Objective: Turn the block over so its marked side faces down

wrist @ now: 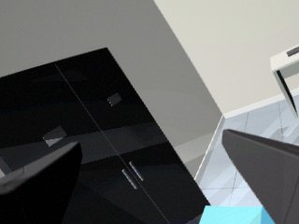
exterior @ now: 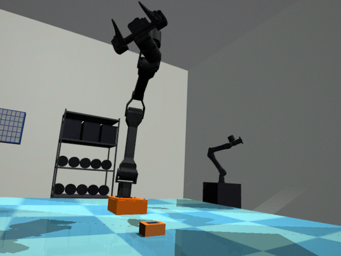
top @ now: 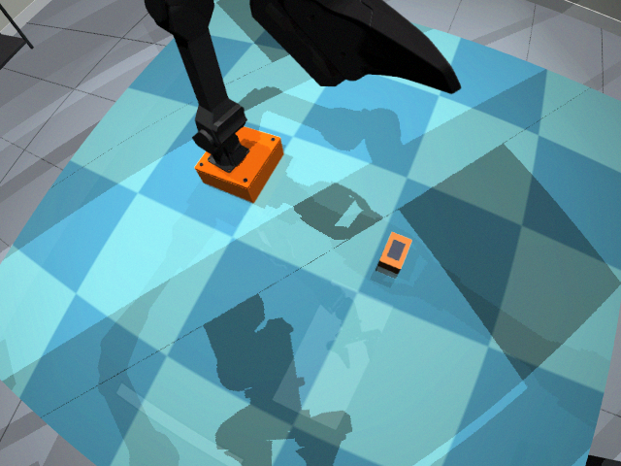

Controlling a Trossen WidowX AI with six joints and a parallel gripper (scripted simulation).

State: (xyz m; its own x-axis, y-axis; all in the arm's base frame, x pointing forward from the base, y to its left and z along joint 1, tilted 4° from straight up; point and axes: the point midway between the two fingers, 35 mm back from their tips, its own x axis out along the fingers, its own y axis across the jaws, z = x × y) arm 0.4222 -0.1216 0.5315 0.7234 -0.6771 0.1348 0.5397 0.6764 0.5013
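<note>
Background: pale and grey walls, a dark shelf rack (exterior: 116,154) behind the arm
Table (top: 165,320) (exterior: 82,237): blue and aqua checks
Writing: none legible
Block (top: 398,248) (exterior: 152,229): orange, dark rectangle on its upward face
Block's place: on the table, near the orange base (top: 271,170) (exterior: 132,207)
Pincer (exterior: 128,9) (wrist: 153,143): wide, holding nothing, high above

Pale wall (exterior: 82,71) (wrist: 224,61), metal shelf rack (exterior: 90,168), tiled floor (top: 65,65) (wrist: 238,163)
</note>
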